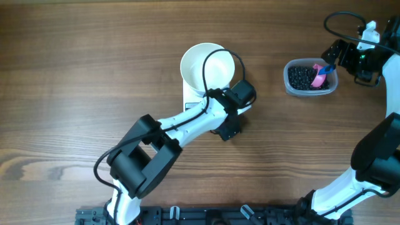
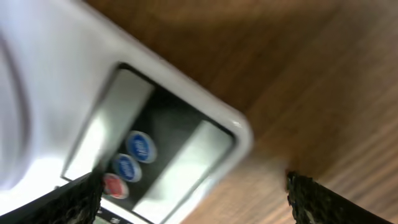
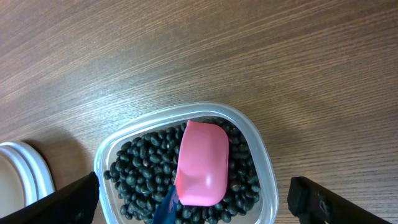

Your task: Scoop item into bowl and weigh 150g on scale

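Your left gripper (image 2: 193, 205) stood wide open, the flat white digital scale (image 2: 205, 109) just under its jaws, the round white bowl (image 1: 195, 62) beyond them. Your right gripper (image 3: 196, 205) was wide too, holding nothing. Below its jaws lay small black beans (image 3: 134, 171) and a pink plastic scoop (image 3: 202, 162) in a clear plastic tub (image 3: 102, 158).

The scale (image 2: 93, 68) sits square on the wooden table (image 2: 323, 74), 2 blue buttons (image 2: 141, 147) and 1 red button (image 2: 114, 185) visible (all blurred); the left gripper (image 2: 196, 199) gapes wide.
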Action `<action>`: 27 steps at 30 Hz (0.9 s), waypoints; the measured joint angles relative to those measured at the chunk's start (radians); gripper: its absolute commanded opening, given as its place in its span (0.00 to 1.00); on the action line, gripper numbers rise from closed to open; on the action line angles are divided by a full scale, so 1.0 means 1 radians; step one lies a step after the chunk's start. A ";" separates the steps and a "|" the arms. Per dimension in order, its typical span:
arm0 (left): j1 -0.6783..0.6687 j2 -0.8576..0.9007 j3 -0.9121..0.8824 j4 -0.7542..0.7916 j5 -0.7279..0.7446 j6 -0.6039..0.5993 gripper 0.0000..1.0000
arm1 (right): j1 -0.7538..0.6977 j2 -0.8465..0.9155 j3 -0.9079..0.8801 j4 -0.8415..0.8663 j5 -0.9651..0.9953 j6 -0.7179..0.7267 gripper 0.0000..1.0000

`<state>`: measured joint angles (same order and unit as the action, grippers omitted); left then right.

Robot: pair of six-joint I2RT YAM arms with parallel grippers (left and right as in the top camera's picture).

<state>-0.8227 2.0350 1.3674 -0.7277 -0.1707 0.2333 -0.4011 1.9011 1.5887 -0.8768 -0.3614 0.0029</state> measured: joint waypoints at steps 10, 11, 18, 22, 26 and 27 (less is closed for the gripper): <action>0.005 -0.002 0.012 -0.014 -0.001 -0.011 1.00 | 0.000 0.000 0.000 0.000 0.000 0.000 0.99; 0.002 -0.006 0.010 -0.023 0.011 -0.014 1.00 | 0.000 0.000 0.000 0.000 0.000 0.000 1.00; -0.036 -0.142 -0.022 -0.100 0.225 -0.053 1.00 | 0.000 0.000 0.000 0.000 0.000 0.000 1.00; -0.035 -0.333 -0.022 -0.146 0.274 -0.092 1.00 | 0.000 0.000 0.000 0.000 0.000 0.000 1.00; 0.027 -0.575 -0.023 -0.145 0.297 -0.124 1.00 | 0.000 0.000 0.000 0.000 0.000 0.000 1.00; 0.063 -0.623 -0.024 -0.123 0.301 -0.132 1.00 | 0.000 0.000 0.000 0.000 0.000 0.000 1.00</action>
<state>-0.7601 1.4120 1.3430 -0.8509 0.1299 0.1013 -0.4011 1.9011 1.5887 -0.8764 -0.3614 0.0029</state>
